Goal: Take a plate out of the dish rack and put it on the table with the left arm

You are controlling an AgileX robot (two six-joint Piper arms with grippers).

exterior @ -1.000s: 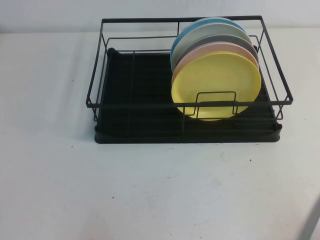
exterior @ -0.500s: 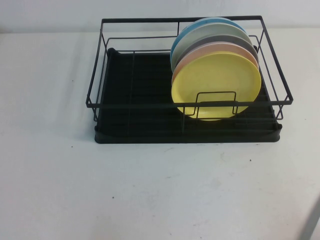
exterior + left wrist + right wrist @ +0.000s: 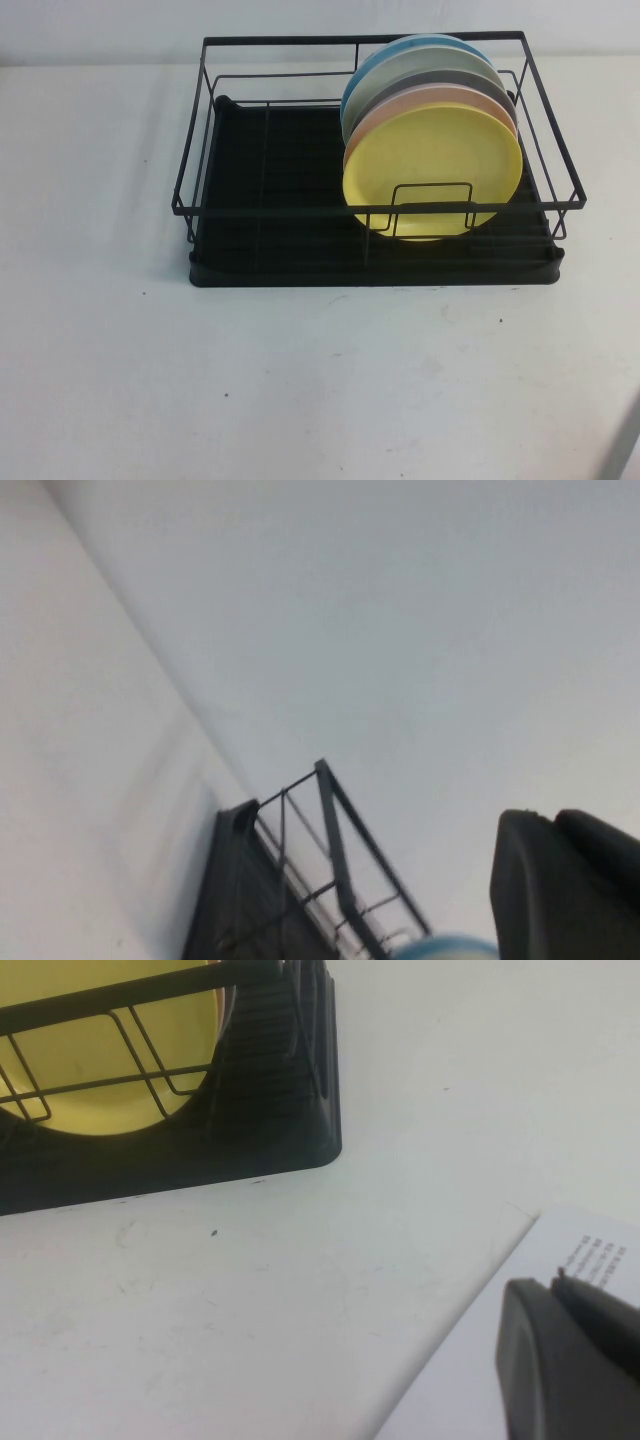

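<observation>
The yellow plate (image 3: 432, 170) stands on edge at the front of a row of plates in the right half of the black wire dish rack (image 3: 270, 230) on the white table (image 3: 300, 380). Neither arm shows in the high view. My left gripper (image 3: 553, 818) is shut and empty, held away from the rack's corner (image 3: 325, 790), with the light blue plate's edge (image 3: 445, 948) just in sight. My right gripper (image 3: 557, 1282) is shut and empty, low beside the table's edge. The right wrist view shows the yellow plate (image 3: 100, 1040) behind the rack's wires.
Behind the yellow plate stand a pale pink plate (image 3: 400, 108), a grey one (image 3: 475, 82) and a light blue one (image 3: 362, 78). The rack's left half holds only its ribbed tray. A white printed sheet (image 3: 480, 1380) lies below the right gripper. Bare tabletop (image 3: 250, 1290) lies in front of the rack.
</observation>
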